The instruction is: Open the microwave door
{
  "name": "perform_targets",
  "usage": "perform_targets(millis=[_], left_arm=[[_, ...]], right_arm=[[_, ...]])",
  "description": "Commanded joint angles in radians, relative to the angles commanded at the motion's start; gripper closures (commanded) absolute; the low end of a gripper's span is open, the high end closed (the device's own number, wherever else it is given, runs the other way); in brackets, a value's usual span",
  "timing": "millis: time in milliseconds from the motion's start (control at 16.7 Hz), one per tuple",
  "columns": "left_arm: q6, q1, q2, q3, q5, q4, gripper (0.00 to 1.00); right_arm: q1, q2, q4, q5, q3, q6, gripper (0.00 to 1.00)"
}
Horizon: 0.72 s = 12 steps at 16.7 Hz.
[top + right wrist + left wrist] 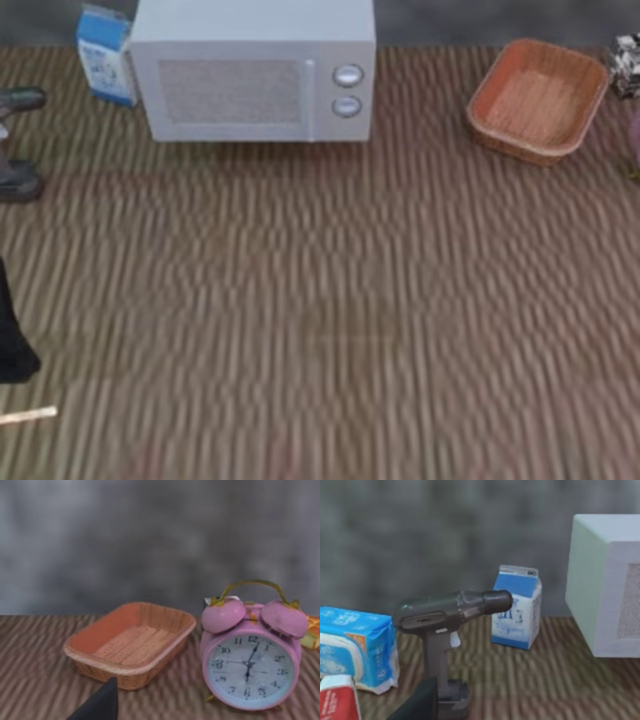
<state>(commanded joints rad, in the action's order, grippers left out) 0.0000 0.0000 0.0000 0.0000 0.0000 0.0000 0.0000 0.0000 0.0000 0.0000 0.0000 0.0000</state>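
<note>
- The boxy light grey-white microwave (254, 68) stands at the counter's (330, 320) far edge, its mesh-windowed grey microwave door (232, 92) flush shut.
- A blue-white carton (106, 55) is just beside its left; an orange woven basket (537, 99) is well apart, right.
- Whether either end effector is apart or together, I cannot tell.

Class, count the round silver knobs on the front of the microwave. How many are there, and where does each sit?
2. Both are on the microwave panel right of the microwave door: upper knob, lower knob directly beneath it. None appear hidden.

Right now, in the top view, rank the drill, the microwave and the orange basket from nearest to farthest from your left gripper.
1. Drill, at the table's left edge, just beyond the left gripper.
2. Microwave, back, left of centre.
3. Basket, back right, farthest.
</note>
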Motion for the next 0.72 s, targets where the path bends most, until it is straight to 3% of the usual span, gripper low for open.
perform_targets(millis=[360,720], left_arm=[[-0.023,-0.033,0.101,0.099,-0.015,-0.070,0.00],[-0.126,-0.154,0.556,0.556,-0.076,-0.327,0.00]], right_arm=[[0.000,0.000,0.000,0.000,0.000,0.000,0.00],[0.000,0.000,0.000,0.000,0.000,0.000,0.00]])
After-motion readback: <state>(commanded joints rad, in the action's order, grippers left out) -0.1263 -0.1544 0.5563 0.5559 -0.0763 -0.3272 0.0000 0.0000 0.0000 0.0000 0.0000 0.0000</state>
